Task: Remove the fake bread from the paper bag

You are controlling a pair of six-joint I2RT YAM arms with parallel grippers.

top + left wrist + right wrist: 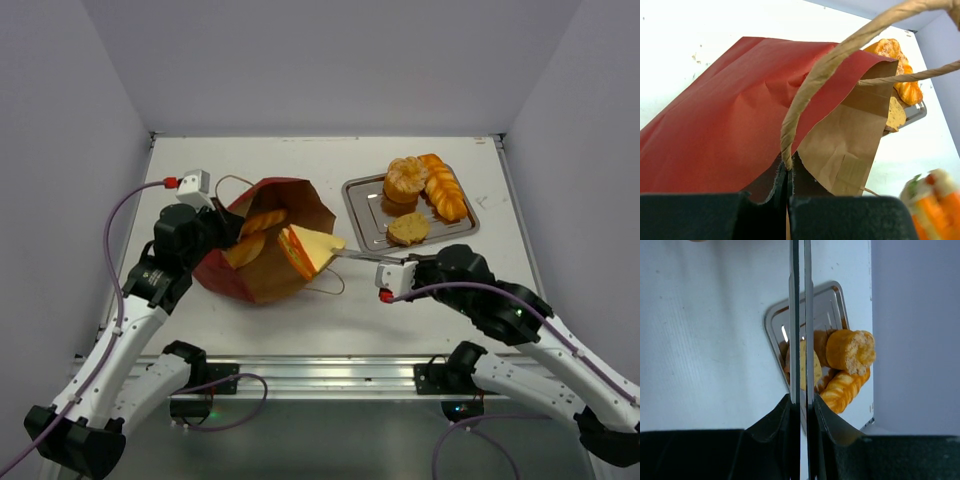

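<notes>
"Seen from above, where's the bread?"

"Two breads (263,222) lie inside the paper bag (265,282), which lies on its side on the counter (300,322). A yellow wedge (318,246) sits at its mouth, met by tongs (365,257) pinched in the right gripper (403,264). Three more breads (443,187) rest on the tray (362,200)."

"And the left wrist camera?"

"The left gripper (789,195) is clamped on the bag's rim, by its string handle (840,55)."

"The right wrist?"

"Its fingers (770,430) squeeze the tongs' blades nearly together, above the tray."
</notes>
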